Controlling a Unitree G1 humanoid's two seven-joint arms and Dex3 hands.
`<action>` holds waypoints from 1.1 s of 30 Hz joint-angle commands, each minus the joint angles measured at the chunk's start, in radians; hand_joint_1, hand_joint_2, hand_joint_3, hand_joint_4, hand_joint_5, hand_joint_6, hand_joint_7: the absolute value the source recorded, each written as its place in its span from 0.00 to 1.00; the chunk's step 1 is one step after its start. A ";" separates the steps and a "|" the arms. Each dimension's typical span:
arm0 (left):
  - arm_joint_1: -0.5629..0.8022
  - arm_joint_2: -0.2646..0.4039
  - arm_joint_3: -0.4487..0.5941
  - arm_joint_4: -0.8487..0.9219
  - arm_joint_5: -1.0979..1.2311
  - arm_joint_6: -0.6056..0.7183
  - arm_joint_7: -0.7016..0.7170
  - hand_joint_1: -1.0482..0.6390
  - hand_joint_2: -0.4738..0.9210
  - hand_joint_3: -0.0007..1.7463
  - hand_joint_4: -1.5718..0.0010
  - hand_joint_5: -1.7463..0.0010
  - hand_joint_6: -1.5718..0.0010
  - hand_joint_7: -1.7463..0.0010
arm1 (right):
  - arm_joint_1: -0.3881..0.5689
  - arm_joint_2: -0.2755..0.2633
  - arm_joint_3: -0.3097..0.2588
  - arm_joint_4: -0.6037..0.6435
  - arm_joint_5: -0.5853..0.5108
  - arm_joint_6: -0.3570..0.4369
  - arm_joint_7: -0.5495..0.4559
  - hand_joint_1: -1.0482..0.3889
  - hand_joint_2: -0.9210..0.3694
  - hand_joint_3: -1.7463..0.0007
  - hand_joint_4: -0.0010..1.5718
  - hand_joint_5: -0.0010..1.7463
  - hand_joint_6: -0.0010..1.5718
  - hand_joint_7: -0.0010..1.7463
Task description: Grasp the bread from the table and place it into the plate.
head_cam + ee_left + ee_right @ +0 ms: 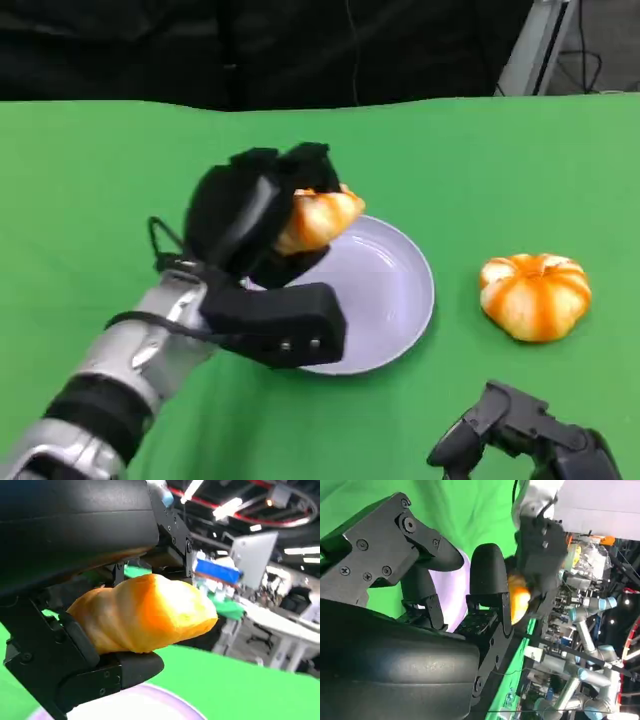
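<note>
The robot's silver left forearm [110, 385] reaches up from the lower left of the head view, with its black left hand [262, 215] raised above the table and its fingers [125, 667] closed around a piece of bread [318, 218], which the left wrist view shows clamped between the fingers below and the black shell above. The right hand [525, 435] sits low at the lower right of the head view, holding nothing, its fingers [487, 572] apart and reaching forward in the right wrist view.
</note>
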State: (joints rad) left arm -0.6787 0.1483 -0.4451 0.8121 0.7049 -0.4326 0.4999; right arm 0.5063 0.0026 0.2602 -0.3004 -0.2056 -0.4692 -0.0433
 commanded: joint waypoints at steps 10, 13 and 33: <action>-0.057 -0.025 -0.058 0.069 -0.016 0.143 -0.337 0.37 0.95 0.19 0.91 0.62 0.81 0.84 | 0.008 0.002 0.004 -0.020 -0.003 0.001 -0.012 0.66 0.42 0.28 0.45 0.92 0.49 0.76; -0.048 -0.026 -0.064 0.017 -0.018 0.223 -0.435 0.20 0.99 0.13 0.99 0.96 0.98 0.98 | 0.007 0.003 0.004 -0.023 -0.006 0.006 -0.013 0.65 0.42 0.28 0.44 0.92 0.49 0.76; 0.191 0.134 0.068 -0.528 -0.172 0.327 -0.716 0.14 1.00 0.18 1.00 1.00 1.00 1.00 | 0.003 0.003 0.005 -0.024 -0.003 0.013 -0.016 0.66 0.42 0.29 0.44 0.92 0.49 0.76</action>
State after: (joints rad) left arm -0.5328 0.2514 -0.4169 0.3767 0.5702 -0.1277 -0.1831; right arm 0.5051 0.0052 0.2661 -0.3066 -0.2114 -0.4632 -0.0539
